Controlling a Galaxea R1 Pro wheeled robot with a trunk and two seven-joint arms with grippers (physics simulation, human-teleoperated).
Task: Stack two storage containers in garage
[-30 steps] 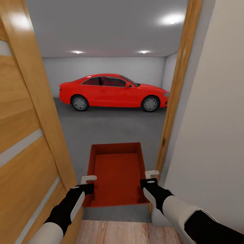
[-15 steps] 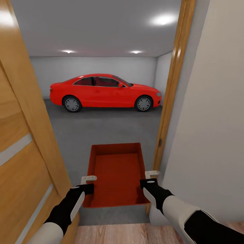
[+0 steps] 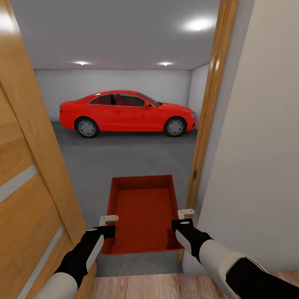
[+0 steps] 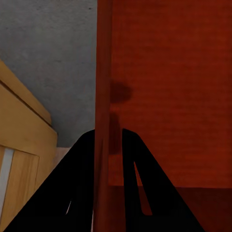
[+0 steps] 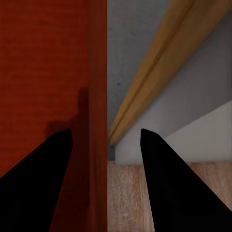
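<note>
One orange-red open-top storage container [image 3: 143, 216] hangs level in front of me, over the threshold into the garage, whose dark grey floor [image 3: 124, 158] lies beyond. My left gripper [image 3: 109, 219] is at its left wall. In the left wrist view that gripper [image 4: 107, 140] is shut on the thin wall of the container [image 4: 169, 87]. My right gripper [image 3: 186, 213] is at the right wall. In the right wrist view it [image 5: 104, 140] stands open, fingers wide on either side of the wall of the container [image 5: 43, 72]. The other container is out of view.
An open wood-plank door [image 3: 29, 166] stands close on my left. A wooden door frame [image 3: 209, 108] and a pale wall [image 3: 257, 145] are close on my right. A red car [image 3: 126, 113] is parked across the far garage. Light wood planks [image 3: 158, 286] lie under me.
The whole picture has shifted: the camera shifted or turned slightly to the right, so door and car sit further left. The container and both grippers keep the same place in front of me.
</note>
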